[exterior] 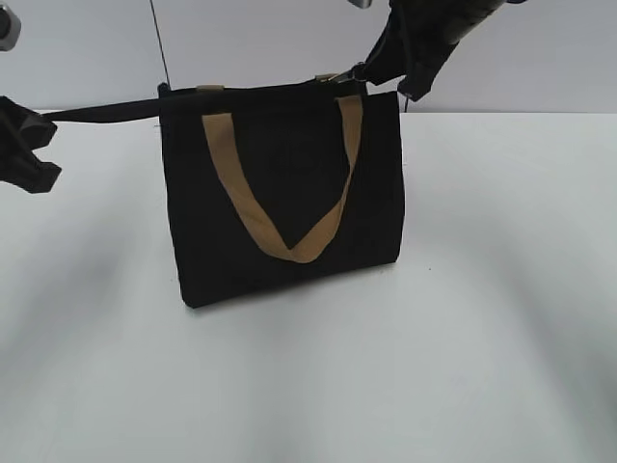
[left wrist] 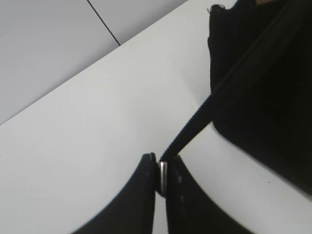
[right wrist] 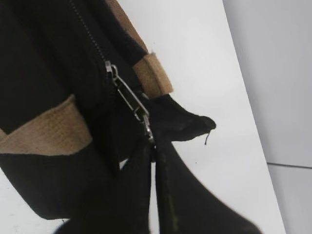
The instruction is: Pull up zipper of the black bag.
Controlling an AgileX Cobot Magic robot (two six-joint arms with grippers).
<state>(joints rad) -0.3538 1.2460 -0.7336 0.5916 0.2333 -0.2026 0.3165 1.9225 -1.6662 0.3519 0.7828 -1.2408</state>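
Observation:
The black bag (exterior: 280, 193) stands upright on the white table, a tan loop handle (exterior: 289, 246) hanging down its front. My right gripper (exterior: 371, 68) is at the bag's top right corner. In the right wrist view it (right wrist: 153, 146) is shut on the silver zipper pull tab (right wrist: 127, 97), which lies at the right end of the black zip. My left gripper (exterior: 43, 123) is off the bag's left side. In the left wrist view it (left wrist: 162, 173) is shut on the metal-tipped end of a thin black strap (left wrist: 195, 122), which runs taut from the bag's top left corner (left wrist: 263, 97).
The white table (exterior: 308, 386) stretches in front of and to both sides of the bag. A pale wall with a dark vertical seam (exterior: 159, 43) stands behind. Tan handle ends (right wrist: 44, 131) show beside the zip in the right wrist view.

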